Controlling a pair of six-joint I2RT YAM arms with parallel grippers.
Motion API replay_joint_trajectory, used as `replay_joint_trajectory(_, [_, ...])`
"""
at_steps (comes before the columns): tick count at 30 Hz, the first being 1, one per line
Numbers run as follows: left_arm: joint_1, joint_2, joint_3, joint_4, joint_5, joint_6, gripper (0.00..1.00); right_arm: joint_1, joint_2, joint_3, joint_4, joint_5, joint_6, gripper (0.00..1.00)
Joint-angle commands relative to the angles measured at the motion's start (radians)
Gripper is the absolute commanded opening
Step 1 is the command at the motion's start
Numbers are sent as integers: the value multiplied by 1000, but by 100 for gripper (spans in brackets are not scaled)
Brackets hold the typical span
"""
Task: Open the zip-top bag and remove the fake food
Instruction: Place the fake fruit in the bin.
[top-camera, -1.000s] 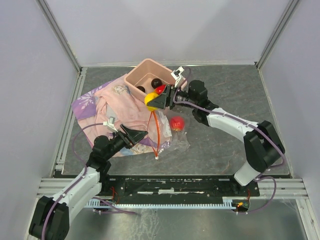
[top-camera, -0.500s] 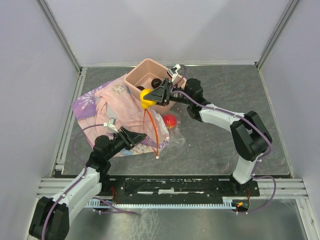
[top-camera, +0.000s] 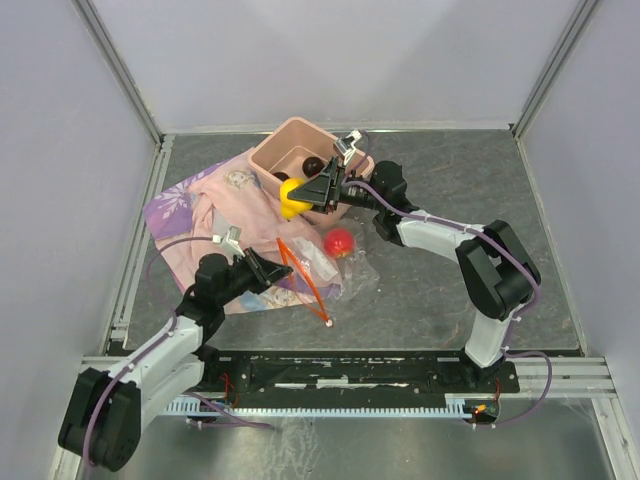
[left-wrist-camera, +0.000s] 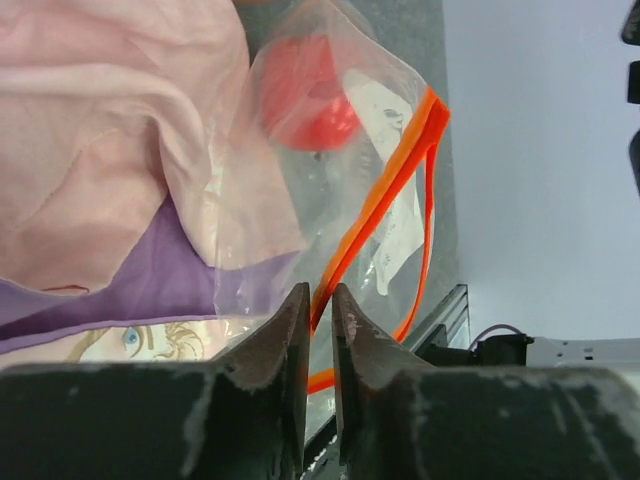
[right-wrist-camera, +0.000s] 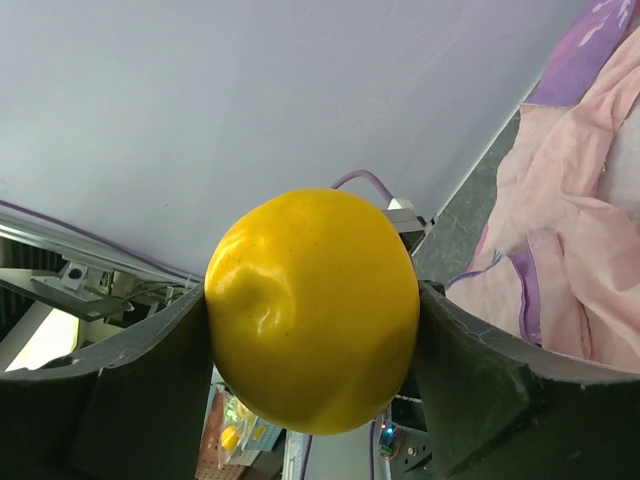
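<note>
A: Left end effector (left-wrist-camera: 318, 296), quick?

B: Jaws almost together with the orange zip strip (left-wrist-camera: 395, 170) between them. I'd log it as pinching the rim of the zip-top bag (top-camera: 348, 270). The bag lies on the tabletop (top-camera: 450, 170), one side over the cloth (top-camera: 215, 205), mouth gaping.

A: Right end effector (top-camera: 299, 196)?

B: Clamped on the yellow fruit (right-wrist-camera: 312, 320), held up beside the near rim of the tub (top-camera: 290, 135). Can't tell if it's over the rim.

A: Rest of the food?

B: The red fruit (top-camera: 339, 241) is inside the bag. There are dark pieces in the tub.

A: Step, and how to do it well?

B: Probably dropping the yellow one off. Carry it fully past the rim, go low, then let go so it doesn't bounce out. The left should grip the strip firmly and lift it a little, so the mouth faces the right arm. No hard tugs, or the bag slides and the red fruit rolls deeper.
</note>
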Motion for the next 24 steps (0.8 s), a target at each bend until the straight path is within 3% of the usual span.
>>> replay_joint_trajectory(1, [3, 76, 61, 62, 24, 71, 18, -3, -53, -9, 128, -20, 8, 31])
replay_joint_trajectory(4, [3, 108, 59, 73, 30, 73, 17, -8, -68, 6, 86, 12, -41, 31])
replay_joint_trajectory(11, [4, 97, 53, 26, 0, 103, 21, -38, -136, 72, -327, 231, -379, 32])
replay_joint_trajectory(14, [3, 80, 51, -22, -33, 119, 28, -45, -158, 96, -456, 374, -487, 32])
replay_joint_trajectory(17, [3, 50, 50, -75, -70, 129, 46, -45, -153, 157, -605, 516, -587, 32])
replay_joint_trajectory(19, [5, 20, 50, -113, -92, 135, 52, -45, -131, 205, -667, 575, -631, 32])
replay_joint_trajectory(22, [3, -30, 49, -160, -118, 141, 56, -45, -76, 289, -742, 612, -673, 33])
replay_joint_trajectory(24, [4, -67, 47, -193, -133, 143, 56, -46, -32, 373, -807, 633, -708, 39])
